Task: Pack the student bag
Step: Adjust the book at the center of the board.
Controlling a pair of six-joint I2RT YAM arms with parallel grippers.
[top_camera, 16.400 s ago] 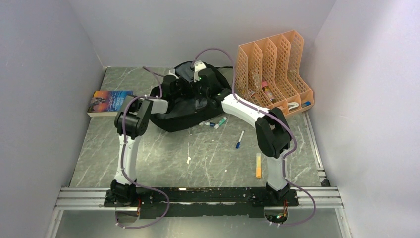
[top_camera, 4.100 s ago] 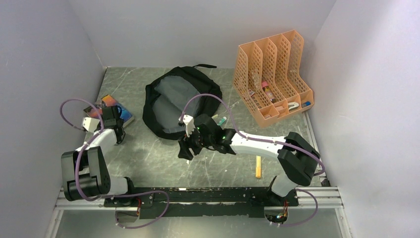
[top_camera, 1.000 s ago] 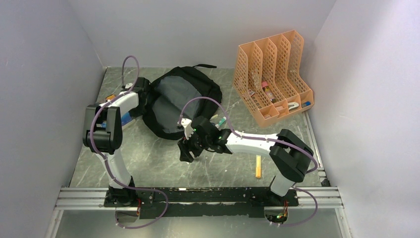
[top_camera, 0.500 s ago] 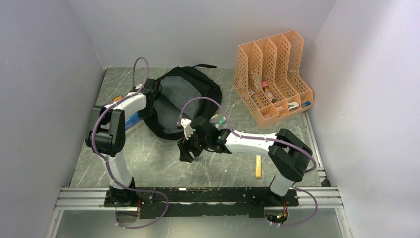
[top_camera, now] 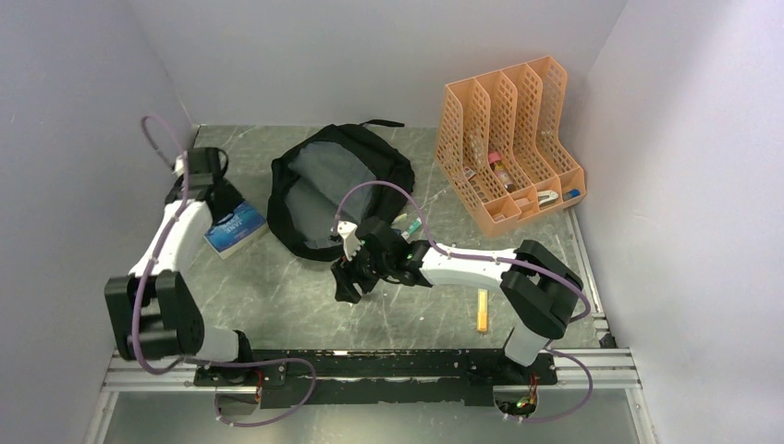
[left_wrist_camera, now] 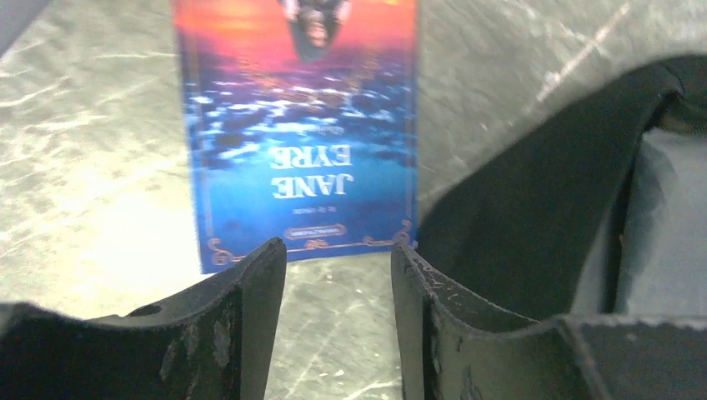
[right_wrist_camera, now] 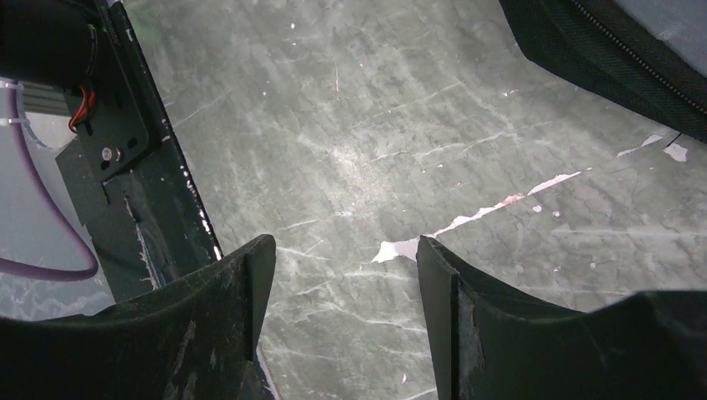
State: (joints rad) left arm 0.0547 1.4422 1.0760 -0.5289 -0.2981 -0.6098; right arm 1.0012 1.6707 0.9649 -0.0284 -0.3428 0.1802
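The student bag (top_camera: 338,190) lies by the middle of the table's (top_camera: 277,305) far edge. Its long axis runs far to near, the unzipped mouth faces up showing grey lining, and the carry loop points at the far edge. A book (top_camera: 236,228) lies flat just beside its left side. An orange mesh organiser (top_camera: 507,139) stands in the far right corner. The left arm stretches along the left edge, the left gripper (left_wrist_camera: 338,250) parted and empty at the book's end. The right gripper (top_camera: 347,282), spread wide and empty, hovers low near the bag's near rim.
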